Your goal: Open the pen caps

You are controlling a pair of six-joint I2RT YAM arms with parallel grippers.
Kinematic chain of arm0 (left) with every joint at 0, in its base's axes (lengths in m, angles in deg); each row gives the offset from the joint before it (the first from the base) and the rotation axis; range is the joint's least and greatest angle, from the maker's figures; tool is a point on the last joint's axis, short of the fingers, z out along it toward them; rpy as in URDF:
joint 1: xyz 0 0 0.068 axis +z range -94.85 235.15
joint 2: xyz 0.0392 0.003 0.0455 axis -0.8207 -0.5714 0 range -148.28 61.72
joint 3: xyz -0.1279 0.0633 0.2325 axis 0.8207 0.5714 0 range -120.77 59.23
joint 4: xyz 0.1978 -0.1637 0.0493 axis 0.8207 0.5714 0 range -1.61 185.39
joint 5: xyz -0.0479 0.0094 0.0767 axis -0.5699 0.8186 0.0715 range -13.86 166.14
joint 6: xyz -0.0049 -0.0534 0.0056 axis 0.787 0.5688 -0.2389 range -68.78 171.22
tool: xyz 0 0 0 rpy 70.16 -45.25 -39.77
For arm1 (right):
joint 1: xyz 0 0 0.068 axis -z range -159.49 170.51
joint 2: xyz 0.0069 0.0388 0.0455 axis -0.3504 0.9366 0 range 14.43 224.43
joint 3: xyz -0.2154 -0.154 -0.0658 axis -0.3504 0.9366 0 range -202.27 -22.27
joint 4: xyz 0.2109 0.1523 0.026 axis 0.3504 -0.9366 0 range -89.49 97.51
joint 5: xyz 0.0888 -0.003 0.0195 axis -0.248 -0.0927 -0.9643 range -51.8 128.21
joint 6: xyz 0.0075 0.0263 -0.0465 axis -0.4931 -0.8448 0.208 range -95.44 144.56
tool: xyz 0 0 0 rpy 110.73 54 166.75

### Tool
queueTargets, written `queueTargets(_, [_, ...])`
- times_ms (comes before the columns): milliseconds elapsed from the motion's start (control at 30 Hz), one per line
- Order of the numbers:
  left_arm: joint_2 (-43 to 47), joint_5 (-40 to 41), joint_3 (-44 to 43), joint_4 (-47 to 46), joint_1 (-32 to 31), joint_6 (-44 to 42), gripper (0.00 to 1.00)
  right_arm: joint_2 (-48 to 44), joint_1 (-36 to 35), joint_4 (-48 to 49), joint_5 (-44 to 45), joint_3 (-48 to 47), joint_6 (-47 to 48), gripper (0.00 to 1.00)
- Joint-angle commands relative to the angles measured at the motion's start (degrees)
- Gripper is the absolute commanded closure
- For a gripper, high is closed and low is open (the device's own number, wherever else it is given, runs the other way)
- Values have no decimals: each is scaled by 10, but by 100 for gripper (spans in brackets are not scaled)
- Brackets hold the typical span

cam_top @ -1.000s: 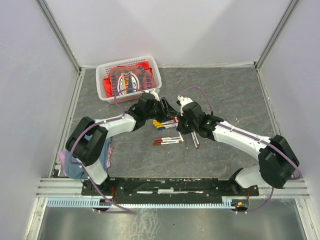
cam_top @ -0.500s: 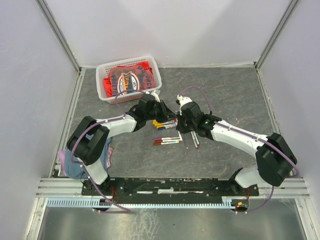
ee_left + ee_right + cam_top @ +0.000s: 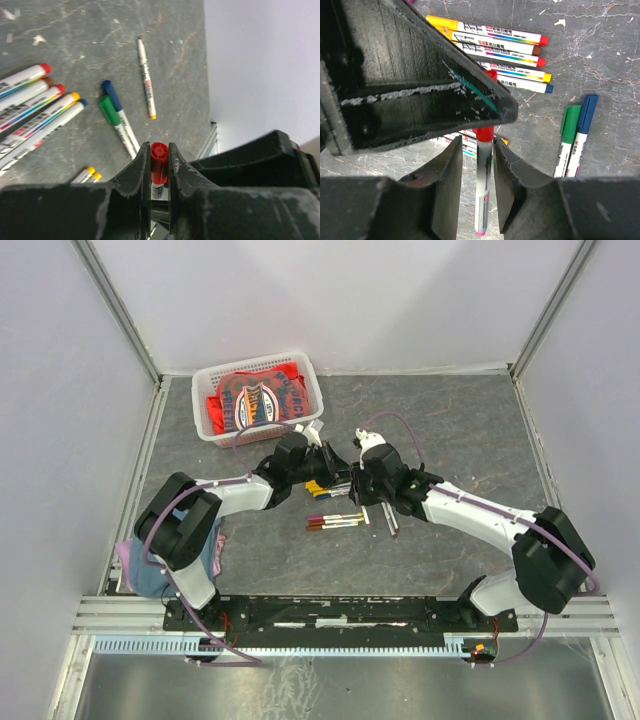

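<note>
Because a cap only comes off when it and its barrel are pulled opposite ways, I have one pen strung between both tools above the grey table (image 3: 470,430), at the middle of the top view. My left gripper (image 3: 159,152) is clamped on the red cap (image 3: 159,169), pinching it from both sides at the lower centre of its wrist view so it cannot slip. My right gripper (image 3: 477,160) is open around the white barrel (image 3: 482,205) of that same pen, just behind the cap, not yet giving me the counter-hold. The cap looks seated on the barrel, so I judge the pull not yet made. Lying on the table, apart from my grip, are a row of capped markers (image 3: 495,47) at upper centre of the right wrist view and, at right, a green-capped pen (image 3: 568,131) beside a blue-capped pen (image 3: 584,125), all with caps on and awaiting their turn.
</note>
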Motion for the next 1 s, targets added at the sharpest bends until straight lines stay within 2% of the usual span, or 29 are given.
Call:
queueTargets(0, [-7,-62,7,-123,-3,45,97,-24,-1,38,3,6,-6,62])
queueTargets(200, [8,-61,9,-126,2,40,97,-27,3,31,8,7,-6,69])
queueTargets(433, [18,-28,12,-76,24,24,97,-36,4,14,17,15,1,77])
queueTargets(467, [19,-19,12,-65,25,20,97,-35,4,11,17,15,3,80])
queueTargets(533, [19,8,7,-46,31,14,97,-29,5,5,16,13,9,97])
queueTargets(567, [18,19,4,-37,34,13,97,-24,5,2,16,12,12,99])
queueTargets(767, [-9,86,-42,14,63,24,97,10,2,-35,57,-1,35,99])
queueTargets(967, [-43,137,-119,83,67,3,97,18,-2,-53,102,-2,36,99])
